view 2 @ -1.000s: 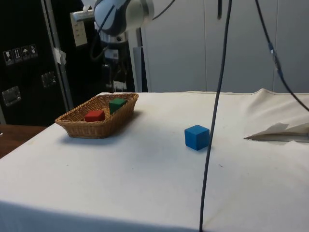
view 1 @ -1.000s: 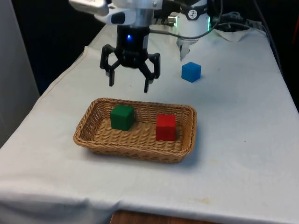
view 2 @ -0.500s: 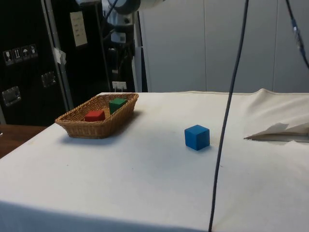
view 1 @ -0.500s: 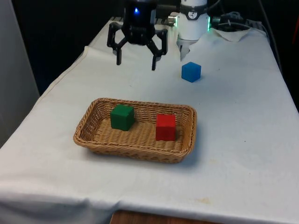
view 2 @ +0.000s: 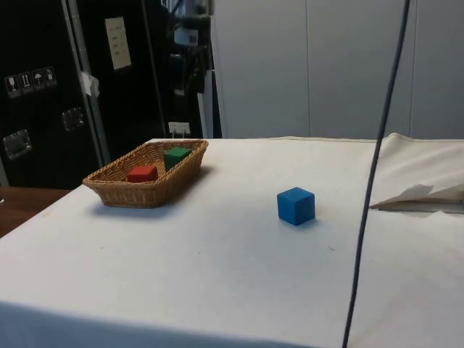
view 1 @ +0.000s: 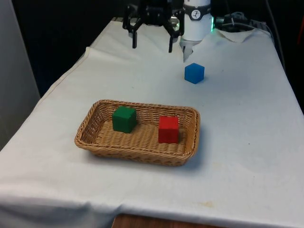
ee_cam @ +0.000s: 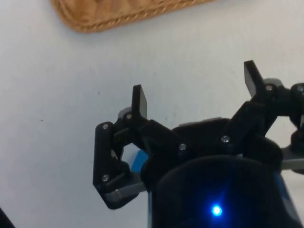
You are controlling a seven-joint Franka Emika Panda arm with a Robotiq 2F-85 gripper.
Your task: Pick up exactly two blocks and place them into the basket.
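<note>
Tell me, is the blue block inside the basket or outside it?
Outside. The blue block sits on the cloth, apart from the basket, which holds the green block and red block.

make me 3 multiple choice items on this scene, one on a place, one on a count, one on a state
1. Where is the blue block?
A. in the basket
B. on the cloth, outside the basket
C. held by the gripper

2. How many blocks lie in the basket?
A. one
B. two
C. three

3. How do the jaws of the gripper stand?
A. open, holding nothing
B. shut on the red block
C. shut on the green block

Key: 1 B, it sits alone on the cloth. 2 B, the green block and red block are inside. 3 A, the jaws are spread with nothing between them.
</note>
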